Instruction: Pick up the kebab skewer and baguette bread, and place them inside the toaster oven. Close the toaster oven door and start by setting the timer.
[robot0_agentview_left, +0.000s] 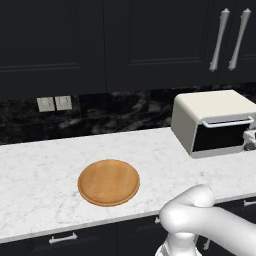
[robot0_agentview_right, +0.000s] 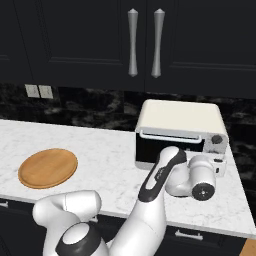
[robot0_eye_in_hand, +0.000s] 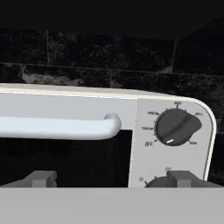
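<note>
Before the toaster oven (robot0_agentview_right: 180, 131) on the bench (robot0_agentview_left: 45, 170), the end effector (robot0_eye_in_hand: 112, 178) hangs released, fingertips straddling the front right of the shut toaster oven door (robot0_agentview_right: 170, 143). Risk: wide jaws could miss the timer knob (robot0_eye_in_hand: 176, 127) or catch the handle (robot0_eye_in_hand: 61, 127). Dial lettering is mostly blurred; "OFF" seems legible. Board (robot0_agentview_left: 108, 182) lies bare, well left.

White arm (robot0_agentview_right: 160, 182) reaches toward toaster oven (robot0_agentview_right: 180, 131); wooden board (robot0_agentview_right: 48, 167) lies left
</note>
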